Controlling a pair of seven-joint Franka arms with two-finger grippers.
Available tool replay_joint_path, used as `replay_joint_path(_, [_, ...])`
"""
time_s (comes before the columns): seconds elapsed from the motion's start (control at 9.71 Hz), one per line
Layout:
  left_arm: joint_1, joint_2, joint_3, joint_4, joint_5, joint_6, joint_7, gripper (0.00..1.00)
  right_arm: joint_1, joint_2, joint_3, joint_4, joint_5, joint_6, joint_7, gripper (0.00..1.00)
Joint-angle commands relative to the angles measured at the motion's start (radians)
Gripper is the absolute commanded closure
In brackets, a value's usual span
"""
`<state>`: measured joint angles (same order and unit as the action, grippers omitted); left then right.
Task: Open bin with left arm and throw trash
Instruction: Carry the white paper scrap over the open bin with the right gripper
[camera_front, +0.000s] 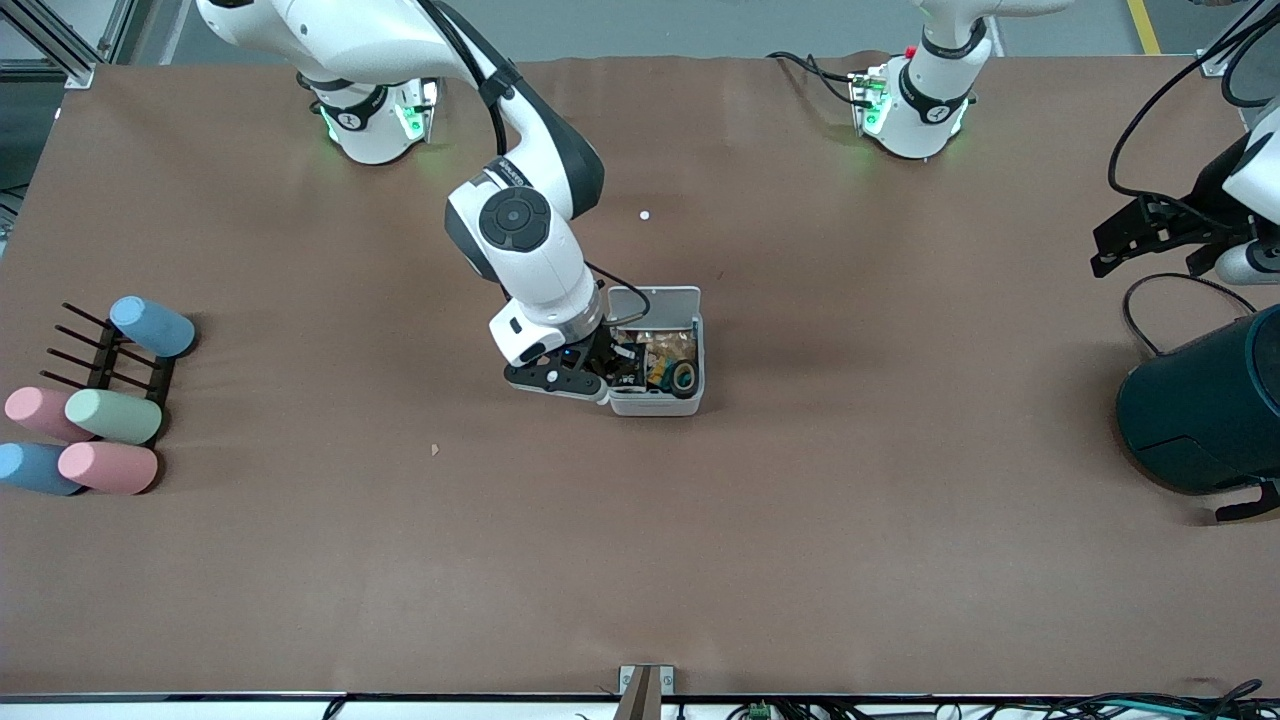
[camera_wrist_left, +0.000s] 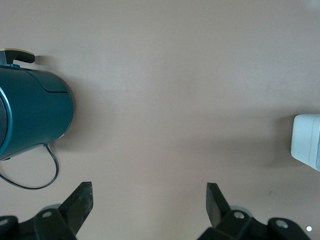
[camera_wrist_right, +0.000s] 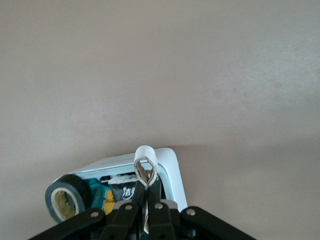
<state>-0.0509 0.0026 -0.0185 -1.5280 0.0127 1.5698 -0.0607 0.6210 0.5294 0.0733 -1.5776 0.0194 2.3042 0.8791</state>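
The white box (camera_front: 655, 405) stands mid-table with its lid (camera_front: 655, 305) open and tilted back. My right gripper (camera_front: 615, 365) is down at the box's open top, at the edge toward the right arm's end. In the right wrist view it (camera_wrist_right: 146, 186) is shut on a white curled strip, held over the box's rim (camera_wrist_right: 172, 170). The dark tape ring (camera_wrist_right: 67, 197) and the black printed wrapper (camera_wrist_right: 125, 189) lie inside the box; the ring also shows in the front view (camera_front: 684, 377). My left gripper (camera_front: 1105, 250) waits open and empty (camera_wrist_left: 150, 200) above the table near the teal container.
The large dark teal container (camera_front: 1205, 410) lies at the left arm's end; it also shows in the left wrist view (camera_wrist_left: 32, 112). Pastel cylinders (camera_front: 112, 415) and a black rack (camera_front: 110, 355) are at the right arm's end. A small white bit (camera_front: 644, 215) lies near the bases.
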Motion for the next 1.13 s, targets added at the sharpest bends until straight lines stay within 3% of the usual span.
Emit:
replay_joint_path(0.0, [0.000, 0.010, 0.005, 0.023, -0.011, -0.004, 0.015, 0.00, 0.022, 0.009, -0.001, 0.011, 0.008, -0.043, -0.011, 1.00])
replay_joint_path(0.31, [-0.001, 0.008, 0.005, 0.023, -0.013, -0.004, 0.010, 0.00, 0.051, 0.009, 0.000, 0.011, 0.052, -0.080, -0.011, 1.00])
replay_joint_path(0.82, [0.000, 0.008, 0.005, 0.023, -0.013, -0.004, 0.015, 0.00, 0.054, 0.038, 0.000, 0.016, 0.051, -0.069, -0.012, 0.99])
replay_joint_path(1.03, [0.002, 0.008, 0.005, 0.023, -0.011, -0.004, 0.010, 0.00, 0.054, 0.050, 0.000, 0.031, 0.051, -0.071, -0.012, 0.90])
